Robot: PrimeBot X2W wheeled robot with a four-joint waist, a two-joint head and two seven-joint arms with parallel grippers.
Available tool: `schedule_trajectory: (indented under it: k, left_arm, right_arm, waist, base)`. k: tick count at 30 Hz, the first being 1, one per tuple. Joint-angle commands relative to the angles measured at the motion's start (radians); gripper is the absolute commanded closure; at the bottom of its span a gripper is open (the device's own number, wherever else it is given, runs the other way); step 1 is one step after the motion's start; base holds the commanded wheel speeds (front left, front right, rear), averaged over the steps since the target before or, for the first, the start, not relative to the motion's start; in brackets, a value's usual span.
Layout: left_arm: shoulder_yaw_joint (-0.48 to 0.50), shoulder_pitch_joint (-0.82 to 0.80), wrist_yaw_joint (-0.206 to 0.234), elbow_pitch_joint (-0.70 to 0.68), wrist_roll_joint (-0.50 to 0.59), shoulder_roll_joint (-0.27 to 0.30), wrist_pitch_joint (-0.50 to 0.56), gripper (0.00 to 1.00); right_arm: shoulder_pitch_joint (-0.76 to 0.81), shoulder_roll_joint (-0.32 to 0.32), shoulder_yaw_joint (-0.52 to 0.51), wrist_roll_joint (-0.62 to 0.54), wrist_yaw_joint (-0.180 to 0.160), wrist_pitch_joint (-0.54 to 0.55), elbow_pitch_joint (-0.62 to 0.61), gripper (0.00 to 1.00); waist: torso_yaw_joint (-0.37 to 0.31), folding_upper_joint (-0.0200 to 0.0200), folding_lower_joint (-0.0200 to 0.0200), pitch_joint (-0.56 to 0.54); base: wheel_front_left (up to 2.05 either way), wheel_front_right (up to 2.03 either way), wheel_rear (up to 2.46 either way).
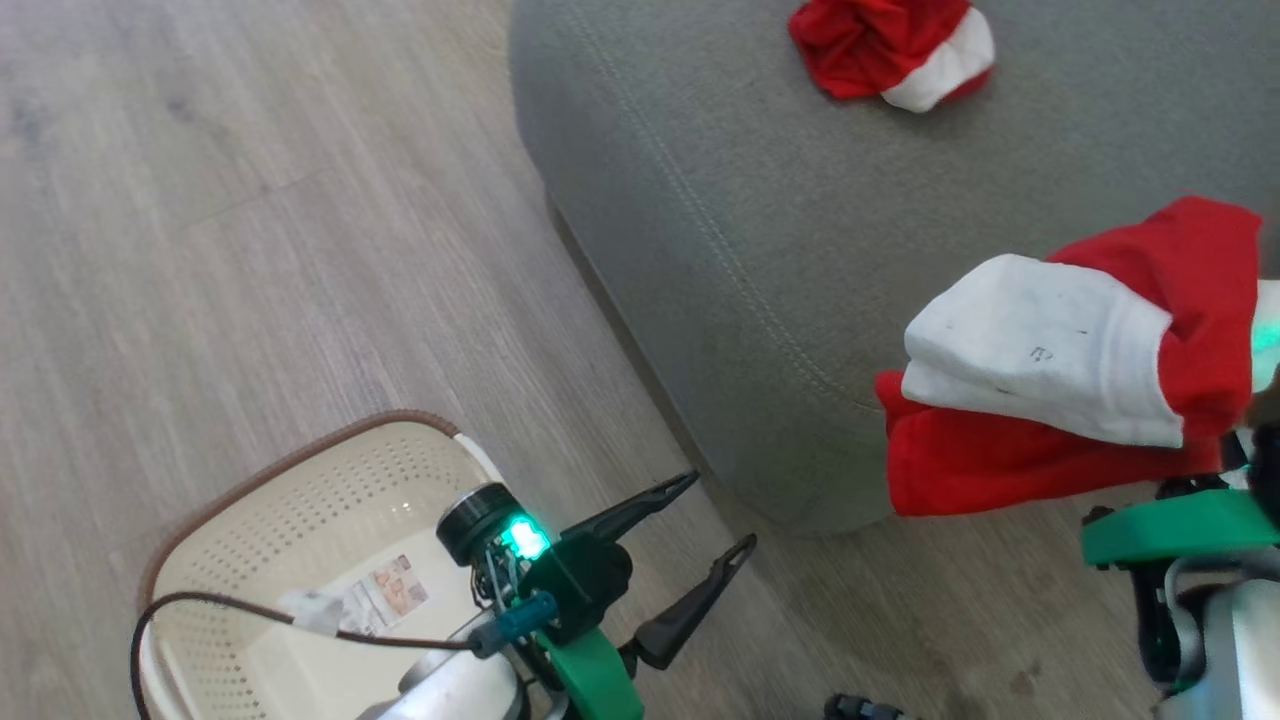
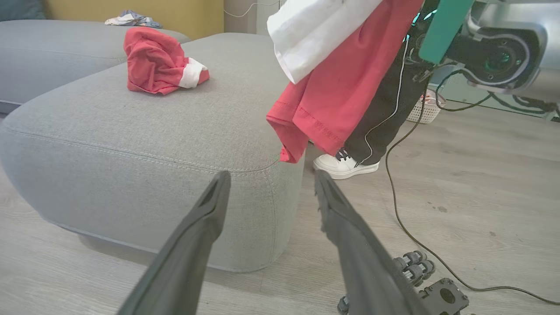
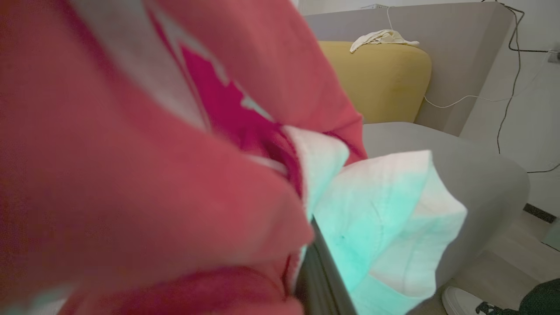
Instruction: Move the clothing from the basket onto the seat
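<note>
**Grey seat with one garment lying on it and one held above its near corner.**
The seat (image 1: 800, 250) has a rounded near corner and a stitched edge that border open wooden floor (image 1: 250, 200). The basket (image 1: 330, 500) stands apart from that corner, with a label on its bottom. One red-and-white garment (image 1: 890, 45) lies crumpled on the seat top, well in from the near edge. The other garment (image 1: 1060, 380) hangs over the near corner, clenched in the right gripper (image 3: 316, 267), its folds draping the fingers. The left gripper (image 1: 720, 512), jaws spread and holding nothing, hovers between basket and seat.

Bright even light; near clothing (image 3: 131, 175) blurred
</note>
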Motion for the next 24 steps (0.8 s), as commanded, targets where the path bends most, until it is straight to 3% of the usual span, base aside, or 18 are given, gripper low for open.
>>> schedule_trajectory:
  k: [1, 13, 24]
  left_arm:
    - [0.023, -0.044, -0.001, -0.03, 0.003, 0.004, -0.005, 0.0]
    - [0.011, -0.046, -0.001, -0.029, -0.007, 0.002, -0.005, 0.0]
    - [-0.008, -0.076, -0.001, -0.034, 0.015, 0.064, -0.005, 0.0]
  right_arm:
    - [-0.017, -0.003, 0.011, -0.001, 0.0, -0.007, -0.039, 1.0]
    - [-0.024, -0.001, -0.012, -0.004, 0.0, -0.007, -0.04, 1.0]
    - [-0.203, -0.082, -0.068, 0.013, 0.0, -0.007, -0.081, 1.0]
  waist:
    - [-0.013, 0.0, -0.0001, 0.005]
    - [0.02, 0.0, -0.0001, 0.004]
    - [0.025, 0.0, -0.0001, 0.127]
  base:
    - [0.0, 0.0, 0.0]
    - [0.0, 0.0, 0.0]
    - [0.0, 0.0, 0.0]
